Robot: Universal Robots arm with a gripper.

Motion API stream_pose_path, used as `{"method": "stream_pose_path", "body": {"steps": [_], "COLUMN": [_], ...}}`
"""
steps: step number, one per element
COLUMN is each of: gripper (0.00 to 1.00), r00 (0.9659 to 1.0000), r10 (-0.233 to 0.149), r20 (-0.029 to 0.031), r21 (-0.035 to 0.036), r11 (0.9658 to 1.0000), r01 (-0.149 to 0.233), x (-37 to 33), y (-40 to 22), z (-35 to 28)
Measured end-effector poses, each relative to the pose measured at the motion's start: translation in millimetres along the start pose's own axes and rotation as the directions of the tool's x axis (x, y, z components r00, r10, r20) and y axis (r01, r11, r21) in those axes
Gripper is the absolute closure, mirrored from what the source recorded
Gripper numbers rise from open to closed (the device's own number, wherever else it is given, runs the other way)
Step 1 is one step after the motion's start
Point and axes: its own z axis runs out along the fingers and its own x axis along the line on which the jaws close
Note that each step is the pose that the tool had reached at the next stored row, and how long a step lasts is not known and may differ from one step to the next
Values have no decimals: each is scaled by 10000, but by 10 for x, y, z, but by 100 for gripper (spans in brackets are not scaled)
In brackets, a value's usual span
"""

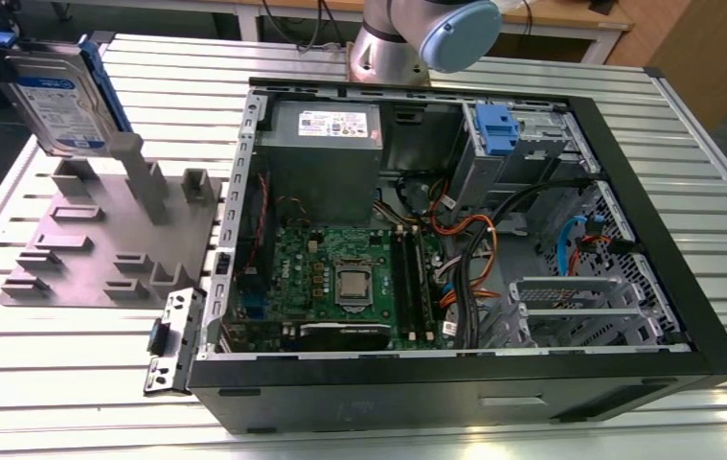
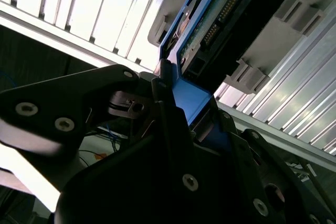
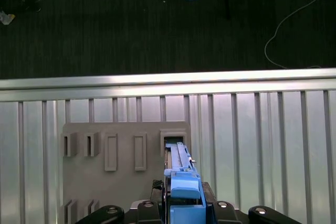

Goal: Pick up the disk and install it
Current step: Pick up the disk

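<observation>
**Hard-drive installation, exterior and wrist views.** The disk (image 1: pixel 63 101), a silver hard drive with a white-and-blue label in a bright blue carrier bracket, stands on edge at about 10 o'clock from the open computer case (image 1: pixel 465 388). It is over the slotted grey holder (image 1: pixel 82 254), which lies on the ribbed aluminium desk (image 1: pixel 69 383). The tool (image 2: pixel 191 106) is clamped on the disk, its fingers (image 2: pixel 167 114) pressing the blue bracket from both sides at the upper end. In the first wrist view the drive hangs toward one rectangular slot of the holder; whether its lower edge is clear of that slot cannot be told. Inside the case, the grey drive cage (image 1: pixel 542 139) with its fixed blue tab (image 1: pixel 496 129) sits at about 1 o'clock, and the power supply (image 1: pixel 325 144) at 11 o'clock. As a judgement on handling, the drive is likely rigid, dense and sensitive to shock, with circuit board and connector pins exposed on one face. The plastic bracket probably flexes a little, so the hold belongs on the bracket's edges, clear of the connector.
</observation>
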Motion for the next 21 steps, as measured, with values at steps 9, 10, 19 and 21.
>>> {"method": "stream_pose_path", "body": {"steps": [9, 10, 19, 21], "gripper": [63, 63, 63, 63], "r00": [10000, 10000, 10000, 10000], "r10": [1, 0, 0, 0], "r20": [0, -1, -1, -1], "r21": [0, -1, -1, -1], "r11": [10000, 10000, 10000, 10000], "r01": [-1, 0, 0, 0], "x": [0, 0, -1, -1], "y": [0, 0, 1, 1], "z": [-22, -24, -40, -43]}}
